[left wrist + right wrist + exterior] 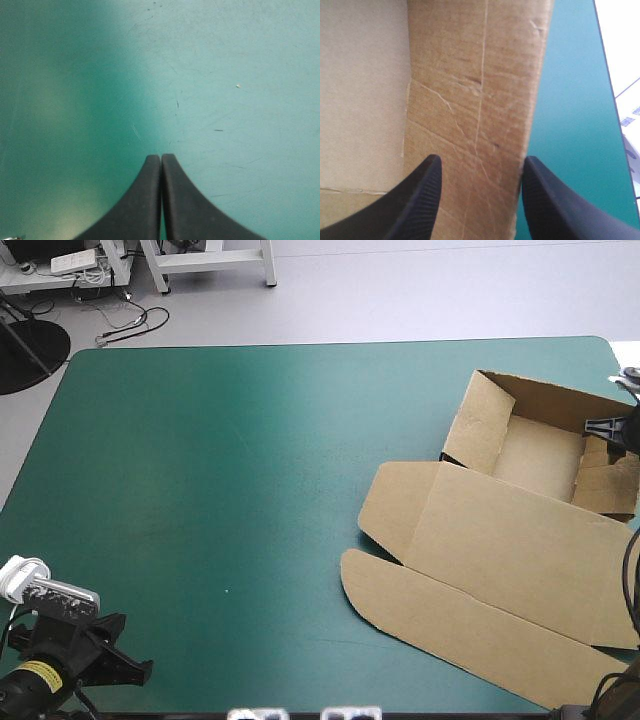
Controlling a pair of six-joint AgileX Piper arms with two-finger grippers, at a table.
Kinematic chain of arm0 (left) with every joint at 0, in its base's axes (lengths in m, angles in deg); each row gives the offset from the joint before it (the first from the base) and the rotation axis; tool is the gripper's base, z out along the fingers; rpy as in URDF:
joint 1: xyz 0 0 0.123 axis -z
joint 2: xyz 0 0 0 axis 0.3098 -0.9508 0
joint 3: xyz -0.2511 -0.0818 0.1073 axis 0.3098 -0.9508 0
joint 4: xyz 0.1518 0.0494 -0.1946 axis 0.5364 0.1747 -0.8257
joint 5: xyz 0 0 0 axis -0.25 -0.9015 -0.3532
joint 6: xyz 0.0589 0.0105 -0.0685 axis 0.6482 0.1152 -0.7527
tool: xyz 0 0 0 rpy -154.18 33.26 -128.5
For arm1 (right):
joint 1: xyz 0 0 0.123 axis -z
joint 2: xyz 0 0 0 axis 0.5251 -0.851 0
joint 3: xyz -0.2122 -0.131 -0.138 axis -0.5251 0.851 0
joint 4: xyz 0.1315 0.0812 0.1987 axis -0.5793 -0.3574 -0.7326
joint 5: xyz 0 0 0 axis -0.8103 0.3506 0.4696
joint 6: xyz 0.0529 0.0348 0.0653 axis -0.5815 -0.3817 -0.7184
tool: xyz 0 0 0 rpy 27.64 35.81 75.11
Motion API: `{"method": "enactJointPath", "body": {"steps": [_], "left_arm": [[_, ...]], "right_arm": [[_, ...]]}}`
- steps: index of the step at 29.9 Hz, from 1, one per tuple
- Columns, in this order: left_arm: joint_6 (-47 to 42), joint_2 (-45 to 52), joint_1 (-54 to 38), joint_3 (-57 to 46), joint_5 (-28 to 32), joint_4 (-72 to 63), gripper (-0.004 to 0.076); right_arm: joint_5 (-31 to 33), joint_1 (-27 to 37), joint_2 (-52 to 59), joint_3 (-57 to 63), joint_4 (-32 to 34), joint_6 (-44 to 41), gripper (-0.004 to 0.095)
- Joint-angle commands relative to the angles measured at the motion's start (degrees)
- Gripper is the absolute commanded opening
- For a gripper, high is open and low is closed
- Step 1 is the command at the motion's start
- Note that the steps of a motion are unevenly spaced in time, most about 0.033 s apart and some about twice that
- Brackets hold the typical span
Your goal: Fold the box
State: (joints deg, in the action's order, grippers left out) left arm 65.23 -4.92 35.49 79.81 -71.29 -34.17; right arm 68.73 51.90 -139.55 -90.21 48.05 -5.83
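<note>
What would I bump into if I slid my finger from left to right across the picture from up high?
left gripper, at the table's near left corner → bare teal-green cover → brown box, its lid lying flat → right gripper, at the box's right wall

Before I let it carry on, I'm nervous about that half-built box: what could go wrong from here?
1. The right gripper stands open astride one raised wall of the box; a skewed pinch could crease or buckle it.
2. That wall sits close to the table's edge, so an outward push might slide the box off.
3. The left gripper, shut, is far away over bare cover, so nothing steadies the box.
</note>
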Motion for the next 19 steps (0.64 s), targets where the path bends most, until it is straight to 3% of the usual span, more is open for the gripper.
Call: {"method": "enactJointPath", "body": {"steps": [1, 7, 10, 15, 19], "left_arm": [[-0.39, -0.55, 0.25, 1.31, 2.76, 0.39, -0.0010], [-0.36, -0.55, 0.25, 1.31, 2.76, 0.54, -0.0010], [-0.26, -0.55, 0.25, 1.31, 2.76, 0.54, -0.0010], [0.30, 0.83, 0.25, 1.31, 3.24, 0.54, -0.0010], [0.30, 3.15, 0.25, 1.31, 4.22, 0.54, -0.0010]], "right_arm": [[0.48, 0.33, 6.39, -2.64, -0.26, 0.74, 0.0471], [1.38, 0.33, 15.85, -2.64, -0.05, 1.22, 0.0471], [1.38, 0.33, 22.04, -2.53, -3.10, 0.34, 0.0432], [1.38, 0.33, 35.14, 1.37, -13.26, 4.53, 0.0185], [1.25, 0.33, 45.48, 8.88, -14.88, 5.21, 0.0004]]}}
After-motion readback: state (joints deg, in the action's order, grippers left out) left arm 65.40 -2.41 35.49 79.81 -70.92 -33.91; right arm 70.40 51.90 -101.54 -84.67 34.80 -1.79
